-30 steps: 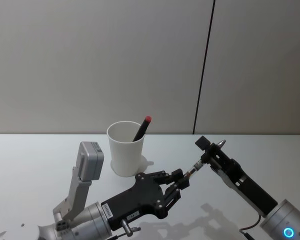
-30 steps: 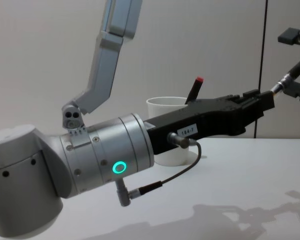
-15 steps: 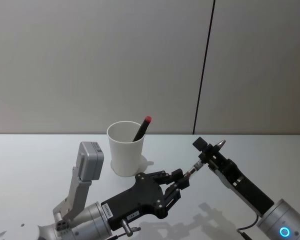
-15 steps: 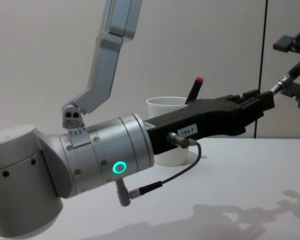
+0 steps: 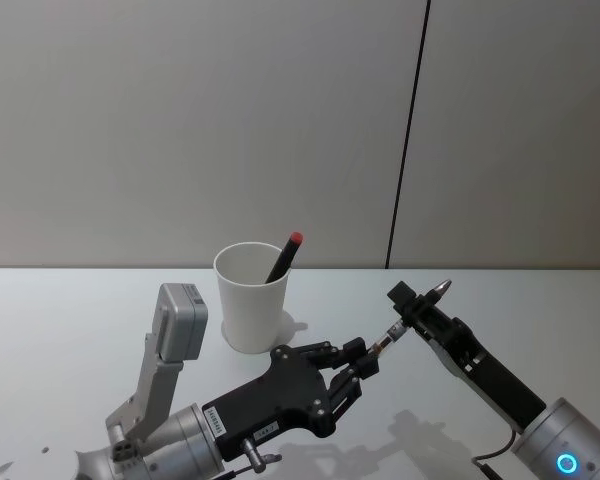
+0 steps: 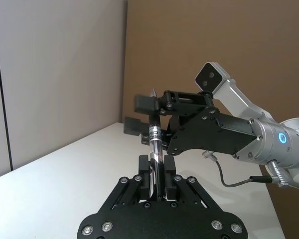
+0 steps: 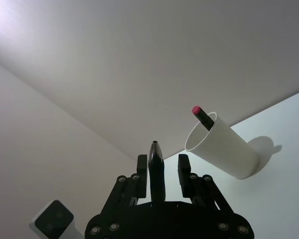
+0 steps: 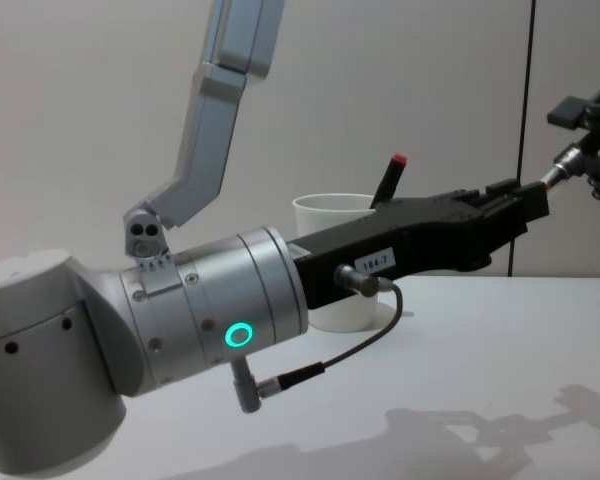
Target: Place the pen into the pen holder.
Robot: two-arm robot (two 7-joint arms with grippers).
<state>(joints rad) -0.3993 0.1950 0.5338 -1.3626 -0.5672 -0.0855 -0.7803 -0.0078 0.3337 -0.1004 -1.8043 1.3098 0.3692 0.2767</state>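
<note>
The pen holder [image 5: 250, 305] is a white paper cup standing upright at the table's middle, also seen in the right wrist view [image 7: 224, 149] and the chest view [image 8: 325, 215]. A red-capped pen [image 5: 285, 257] leans inside it. To its right, above the table, my left gripper [image 5: 365, 358] is shut on a dark pen [image 5: 385, 340] with a silver tip, gripped near its rear end [image 6: 155, 139]. My right gripper [image 5: 412, 303] stands open around that pen's front end [image 7: 156, 169], with a gap on only one side of it.
The white table [image 5: 80, 330] runs to a plain grey wall with a dark vertical seam [image 5: 410, 130]. My left forearm [image 8: 210, 320] looms large in the chest view, crossing in front of the cup. A grey camera box [image 5: 180, 320] sits on the left wrist.
My right gripper has crept slightly toward the left gripper and partly closed around the pen. The left gripper, the held pen and the cup have not moved.
</note>
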